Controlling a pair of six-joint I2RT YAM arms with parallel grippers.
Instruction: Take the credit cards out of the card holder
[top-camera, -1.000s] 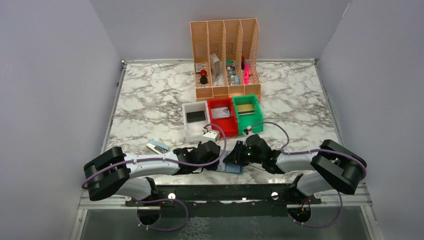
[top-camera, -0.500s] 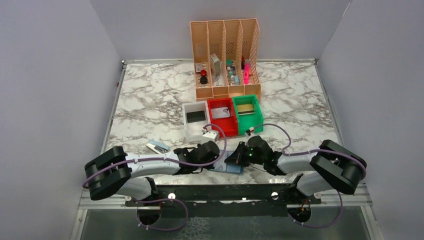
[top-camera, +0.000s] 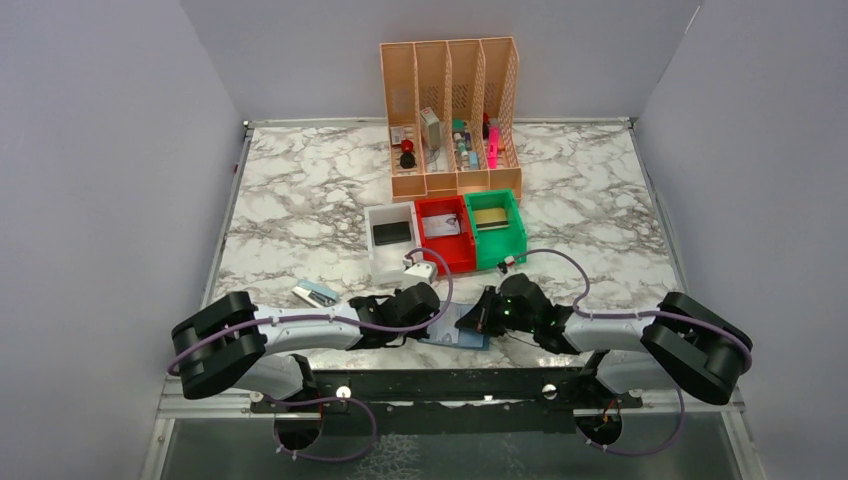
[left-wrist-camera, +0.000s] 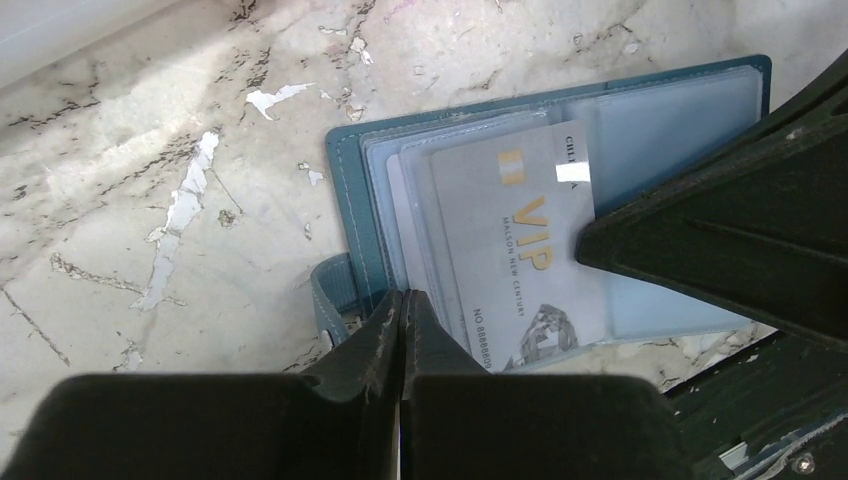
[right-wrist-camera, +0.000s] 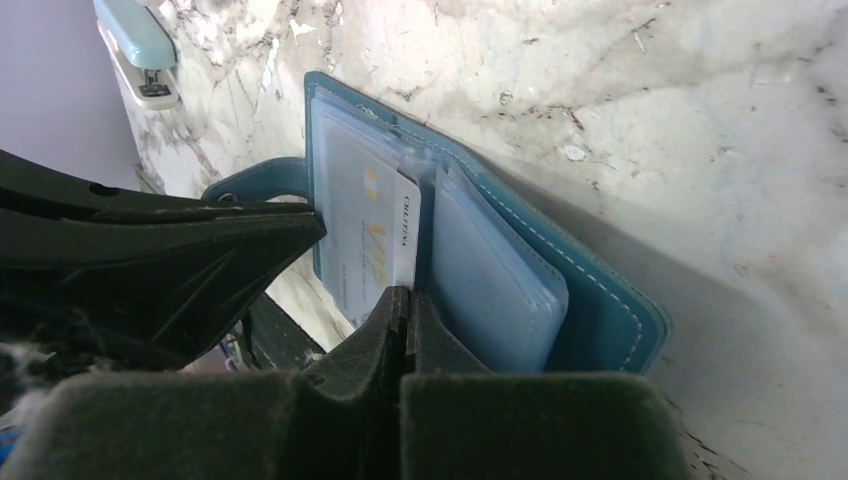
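Teal-blue folding card holder (left-wrist-camera: 346, 190) lying open at the marble tabletop's (left-wrist-camera: 150, 120) near edge, between the arms.
One holder, one silvery-grey VIP card (left-wrist-camera: 505, 250) poking from its clear pockets (left-wrist-camera: 660, 110) — right jaws pinch the card's edge, left jaws closed at the pocket edge.

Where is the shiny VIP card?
Left wrist view: the silvery card sits in the open card holder between left hand and right hand, at the table's near edge.

Light even, diffuse, from above; table (top-camera: 300, 200) bright, shadows soft. Top view sharp. Wrist views: left hand (left-wrist-camera: 400, 300) and right hand (right-wrist-camera: 405, 297) near-black, blurred up close. Card holder (right-wrist-camera: 500, 280) crisp, casts soft shadow on table; faint sheen on its clear pockets.
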